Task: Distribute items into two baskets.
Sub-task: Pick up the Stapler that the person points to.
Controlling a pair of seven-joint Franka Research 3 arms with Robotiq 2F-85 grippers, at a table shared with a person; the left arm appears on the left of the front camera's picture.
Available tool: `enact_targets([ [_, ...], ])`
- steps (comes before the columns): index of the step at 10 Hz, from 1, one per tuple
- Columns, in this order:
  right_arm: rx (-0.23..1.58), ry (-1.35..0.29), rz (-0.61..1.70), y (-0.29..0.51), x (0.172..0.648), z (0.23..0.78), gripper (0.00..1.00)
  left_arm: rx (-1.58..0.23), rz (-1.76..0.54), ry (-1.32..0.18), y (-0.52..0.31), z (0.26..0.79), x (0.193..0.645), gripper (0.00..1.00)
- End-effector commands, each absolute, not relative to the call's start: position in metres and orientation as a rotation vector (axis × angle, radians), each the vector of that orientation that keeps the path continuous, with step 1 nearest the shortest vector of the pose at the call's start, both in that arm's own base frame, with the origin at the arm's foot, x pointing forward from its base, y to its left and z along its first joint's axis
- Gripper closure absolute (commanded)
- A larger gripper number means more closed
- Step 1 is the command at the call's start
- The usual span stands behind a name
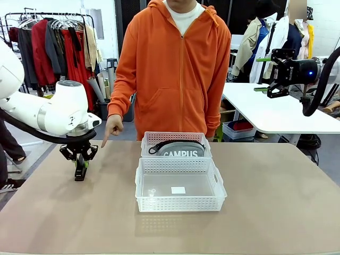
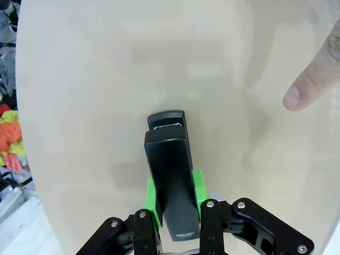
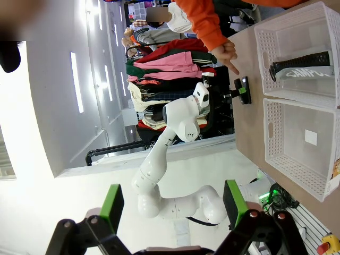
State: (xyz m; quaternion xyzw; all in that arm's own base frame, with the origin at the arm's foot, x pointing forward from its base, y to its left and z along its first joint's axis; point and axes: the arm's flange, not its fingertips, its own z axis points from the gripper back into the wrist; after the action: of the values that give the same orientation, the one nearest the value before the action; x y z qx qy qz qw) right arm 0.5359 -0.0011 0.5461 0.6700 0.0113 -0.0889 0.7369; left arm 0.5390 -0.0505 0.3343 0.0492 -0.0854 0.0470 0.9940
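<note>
The small black stapler (image 2: 171, 159) lies on the table at the left, and my left gripper (image 2: 175, 194) is shut on it, green pads (image 2: 153, 199) on both its sides. In the front view that left gripper (image 1: 81, 162) points straight down onto the stapler (image 1: 79, 175). The grey "CAMPUS" pouch (image 1: 180, 149) lies in the far basket (image 1: 149, 139). The near, larger basket (image 1: 180, 203) holds only a small white label (image 1: 178, 190). My right gripper (image 1: 272, 74) hangs open, high at the right, well away from the table. The right wrist view has its fingers (image 3: 112, 206) wide apart.
A person in an orange hoodie stands at the far edge, one hand (image 1: 110, 129) pointing down at the table near the stapler; the fingertip (image 2: 300, 93) is close to my left gripper. Bare tabletop (image 1: 276, 202) lies right of the baskets.
</note>
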Motion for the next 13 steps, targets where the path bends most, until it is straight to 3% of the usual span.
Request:
enact_targets([
  [1,1.472,0.019,-0.188,-0.001,0.536,0.549,0.00,0.154,0.133,-0.174,-0.051,0.343,0.536,1.00],
  [3,1.472,0.019,-0.188,-0.001,0.536,0.549,0.00,0.164,0.185,-0.181,-0.046,0.374,0.532,1.00],
  [9,1.472,0.019,-0.188,-0.001,0.536,0.549,0.00,-0.008,0.181,-0.104,-0.034,0.534,0.505,1.00],
  [13,1.472,0.019,-0.188,-0.001,0.536,0.549,0.00,-0.027,0.113,-0.172,-0.045,0.605,0.497,1.00],
])
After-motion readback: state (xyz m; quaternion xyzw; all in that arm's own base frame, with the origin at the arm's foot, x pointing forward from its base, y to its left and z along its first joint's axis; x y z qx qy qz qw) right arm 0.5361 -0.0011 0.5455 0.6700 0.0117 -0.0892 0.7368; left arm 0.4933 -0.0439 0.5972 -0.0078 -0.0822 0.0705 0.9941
